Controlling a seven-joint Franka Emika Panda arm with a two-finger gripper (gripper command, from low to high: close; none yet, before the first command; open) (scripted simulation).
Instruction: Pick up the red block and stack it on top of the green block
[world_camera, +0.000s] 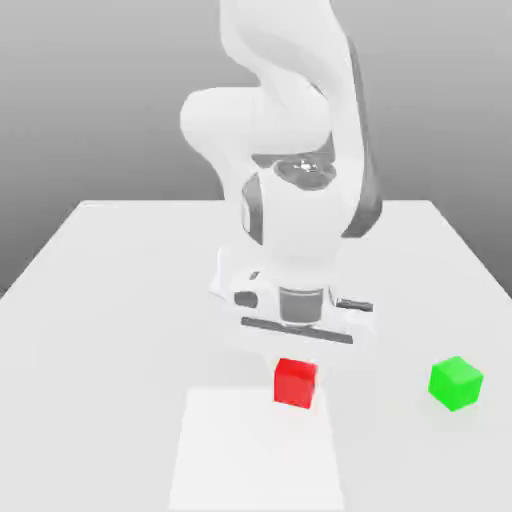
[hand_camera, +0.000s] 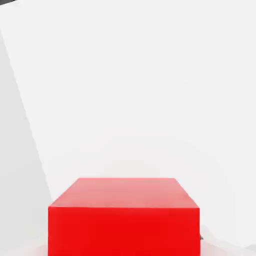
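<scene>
Two blocks are in view, well apart. The red block (world_camera: 296, 383) is near the middle, and the green block (world_camera: 456, 383) is off to the exterior view's right. Nothing is stacked yet, so I think the carrying over and the stacking are left to do. The arm leans down with its hand holding the red block. Its fingers are closed on the block.

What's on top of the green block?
Nothing sits on the green block; its top is bare. The red block is held off the table, in the robot's hand.
</scene>
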